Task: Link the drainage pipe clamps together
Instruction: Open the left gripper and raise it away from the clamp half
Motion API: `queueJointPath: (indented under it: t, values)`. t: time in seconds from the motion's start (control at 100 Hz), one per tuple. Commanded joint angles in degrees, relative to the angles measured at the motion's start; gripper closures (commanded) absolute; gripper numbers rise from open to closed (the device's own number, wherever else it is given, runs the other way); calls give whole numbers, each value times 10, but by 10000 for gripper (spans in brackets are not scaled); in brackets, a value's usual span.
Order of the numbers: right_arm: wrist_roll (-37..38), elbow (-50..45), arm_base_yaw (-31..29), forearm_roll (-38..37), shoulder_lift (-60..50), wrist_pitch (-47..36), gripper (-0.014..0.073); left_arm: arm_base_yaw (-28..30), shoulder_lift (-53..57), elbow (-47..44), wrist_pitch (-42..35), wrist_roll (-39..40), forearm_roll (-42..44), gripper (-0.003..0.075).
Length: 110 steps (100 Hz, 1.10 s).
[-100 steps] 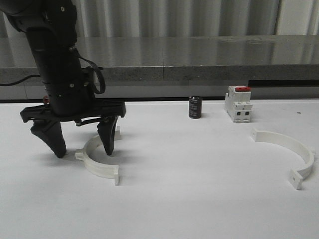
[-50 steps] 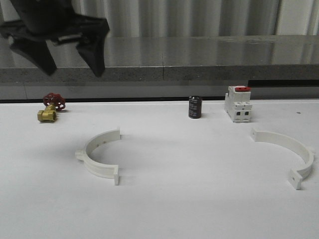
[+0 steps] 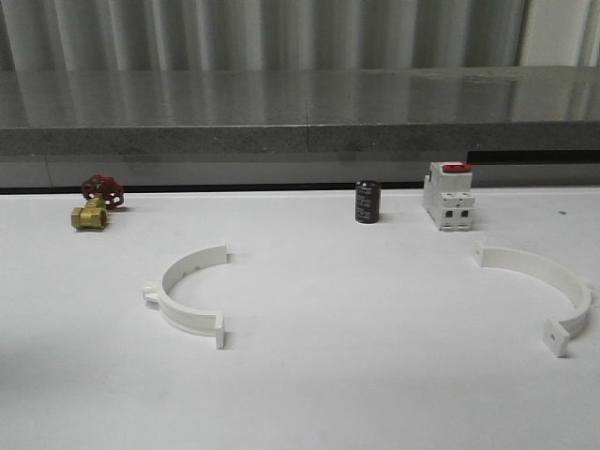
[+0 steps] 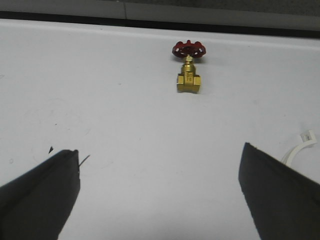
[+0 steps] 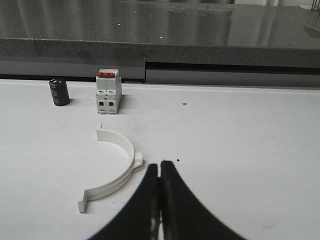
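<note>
The drainage pipe clamps, two white plastic semicircular half-rings with flat holed end tabs, lay well apart on the white table (image 3: 375,394), not joined. In the left wrist view the left gripper (image 4: 160,192) had its two black fingers (image 4: 40,195) spread wide, nothing between them, above bare table, with one tab of the left half-ring (image 4: 299,146) peeping beside a finger. In the right wrist view the right gripper (image 5: 159,200) had its fingers pressed together, holding nothing, with the right half-ring (image 5: 117,167) lying flat just beside the tips. In the front view the left half-ring (image 3: 187,292) lay left of centre, and the right half-ring (image 3: 553,292) near the right edge. Farther back stood a brass valve with a red handwheel (image 3: 96,201) at far left, a small black cylinder (image 3: 367,202) and a white boxy switch with a red top (image 3: 448,195).
</note>
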State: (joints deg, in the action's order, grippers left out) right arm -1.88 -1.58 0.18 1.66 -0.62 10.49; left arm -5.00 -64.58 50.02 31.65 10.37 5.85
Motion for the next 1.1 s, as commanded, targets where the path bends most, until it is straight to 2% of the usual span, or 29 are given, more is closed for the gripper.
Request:
queueJointPath:
  t: [0.0, 0.18, 0.32, 0.44, 0.63, 0.66, 0.77, 0.96, 1.09]
  values:
    - [-5, 9, -3, 0, -10, -53, 661, 8, 63, -38, -65, -1, -8, 94]
    - [-5, 10, -3, 0, -10, -67, 661, 8, 182, -139, -90, -1, -20, 108]
    - [-5, 11, -3, 0, -10, -70, 661, 8, 272, -192, -87, -9, -18, 181]
    - [-5, 16, -3, 6, -10, -75, 661, 8, 338, -221, -86, -14, -18, 339]
    - [-5, 63, -3, 23, 9, -74, 661, 8, 385, -231, -85, -15, -18, 710]
    - [-5, 74, -3, 24, 19, -71, 661, 8, 385, -231, -85, -15, -18, 741]
    - [-5, 137, -3, 24, 78, -13, 661, 8, 385, -231, -85, -15, -18, 741]
    - [-5, 287, -3, 27, 234, 200, 661, 8, 385, -231, -85, -15, -18, 741]
    - [-5, 379, -3, 27, 342, 279, 661, 8, 385, -231, -85, -15, -18, 741]
